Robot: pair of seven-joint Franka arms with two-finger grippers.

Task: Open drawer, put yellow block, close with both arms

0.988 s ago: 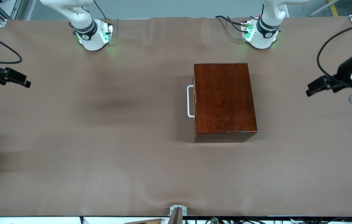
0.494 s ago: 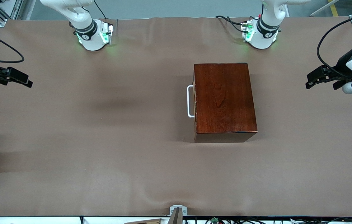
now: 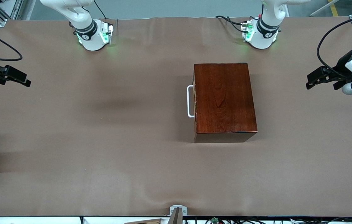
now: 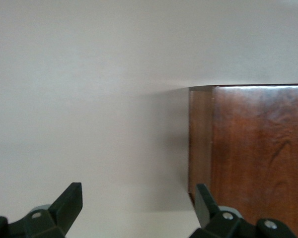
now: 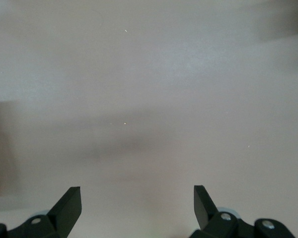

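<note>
- I see the mahogany box (image 3: 224, 99) on the brown table cover (image 3: 101, 140), toward the left arm's end; its drawer is shut flush, with the white handle (image 3: 190, 101) facing the right arm's end.
- My left gripper (image 3: 314, 80) hangs over the table's edge at the left arm's end, jaws apart, with the box's corner in its wrist view.
- My right gripper (image 3: 18, 78) hangs over the table's other end, jaws wide apart, holding nothing.
- I can't find the yellow block in any view.
</note>
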